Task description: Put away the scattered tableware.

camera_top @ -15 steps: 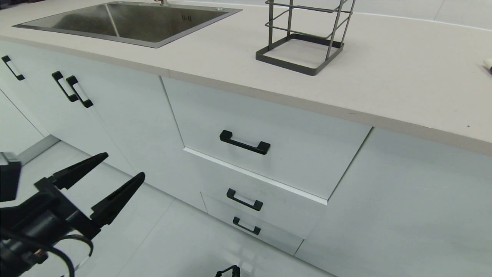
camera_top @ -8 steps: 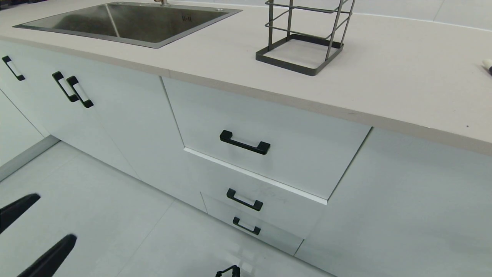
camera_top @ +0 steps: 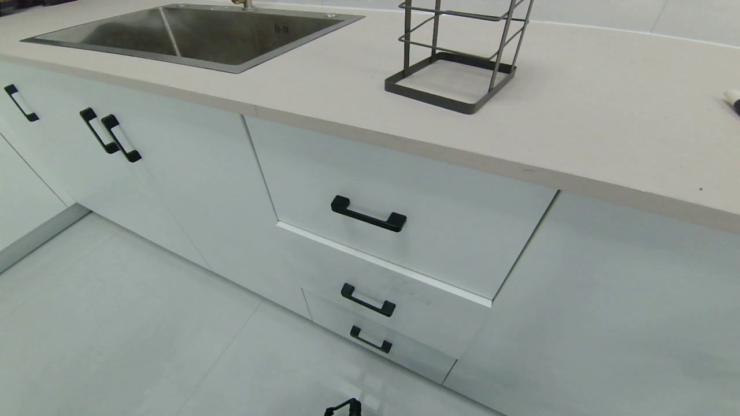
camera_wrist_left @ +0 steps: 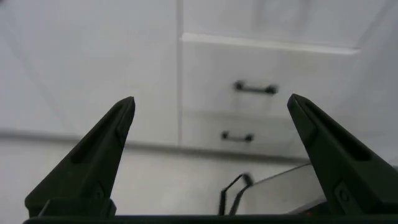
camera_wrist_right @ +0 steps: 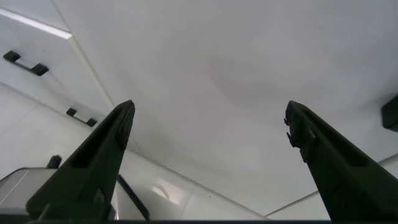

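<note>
Pretty bright and even all round, soft light from above, no harsh shadows. Just faint shade under the countertop (camera_top: 578, 144) lip, a dull sheen in the sink (camera_top: 191, 34) and some glare on the floor (camera_top: 376, 387). The left gripper (camera_wrist_left: 211, 99) and right gripper (camera_wrist_right: 208, 104) go flat black against the pale cabinets (camera_top: 173, 190).

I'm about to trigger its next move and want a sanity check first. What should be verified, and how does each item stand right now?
1. Left gripper open, empty: ok.
2. Right gripper open, empty: ok.
3. Dark wire rack upright on beige countertop, nothing inside: ok.
4. Top white drawer with black bar handle fully shut: cannot tell.
5. Tableware target found: a small white object at the countertop's right edge, cut off: cannot tell.
</note>
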Robot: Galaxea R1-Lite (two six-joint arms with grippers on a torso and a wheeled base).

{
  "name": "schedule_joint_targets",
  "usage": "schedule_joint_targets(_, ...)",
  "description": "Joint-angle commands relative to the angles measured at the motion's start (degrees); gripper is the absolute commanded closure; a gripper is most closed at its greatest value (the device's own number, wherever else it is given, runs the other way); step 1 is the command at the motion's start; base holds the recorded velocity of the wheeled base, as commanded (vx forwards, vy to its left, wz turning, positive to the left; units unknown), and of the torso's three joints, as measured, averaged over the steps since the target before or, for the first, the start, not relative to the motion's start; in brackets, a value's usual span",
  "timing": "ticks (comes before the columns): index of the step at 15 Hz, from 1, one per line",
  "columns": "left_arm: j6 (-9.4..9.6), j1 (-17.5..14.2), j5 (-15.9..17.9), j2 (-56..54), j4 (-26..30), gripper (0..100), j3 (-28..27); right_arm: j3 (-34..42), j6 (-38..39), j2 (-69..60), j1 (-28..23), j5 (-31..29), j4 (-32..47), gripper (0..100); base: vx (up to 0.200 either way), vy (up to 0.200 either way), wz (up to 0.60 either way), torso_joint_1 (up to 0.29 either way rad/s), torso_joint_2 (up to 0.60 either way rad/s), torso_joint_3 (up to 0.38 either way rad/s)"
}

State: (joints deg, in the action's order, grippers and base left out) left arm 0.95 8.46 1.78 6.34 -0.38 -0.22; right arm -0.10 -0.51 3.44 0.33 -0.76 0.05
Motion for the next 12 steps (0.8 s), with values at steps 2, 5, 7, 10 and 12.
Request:
schedule_joint_targets(2, 0.10, -1.5, -1.2, -0.8, 0.5, 0, 0.1, 0.0, 0.0, -1.9, -0.9, 0.0, 0.0, 0, 0.000, 0.000, 0.00, 0.000, 0.00, 0.000)
schedule_joint_targets(5, 0.19, -4.1, -1.3, -1.0, 0.5, 0, 0.1, 0.0, 0.0, -1.9, -0.9, 0.0, 0.0, 0, 0.000, 0.000, 0.00, 0.000, 0.00, 0.000)
schedule_joint_targets(7, 0.28, -8.5, -1.1, -6.3, 0.5, 0, 0.2, 0.0, 0.0, -2.0, -0.8, 0.0, 0.0, 0, 0.000, 0.000, 0.00, 0.000, 0.00, 0.000)
schedule_joint_targets(10, 0.10, -8.3, -0.5, -6.3, 0.5, 0, 0.2, 0.0, 0.0, -2.2, -0.7, 0.0, 0.0, 0, 0.000, 0.000, -0.60, 0.001, 0.00, 0.002)
schedule_joint_targets(12, -0.07, -8.3, -0.5, -6.3, 0.5, 0, 0.2, 0.0, 0.0, -2.4, -0.7, 0.0, 0.0, 0, 0.000, 0.000, -0.60, 0.000, 0.00, 0.005)
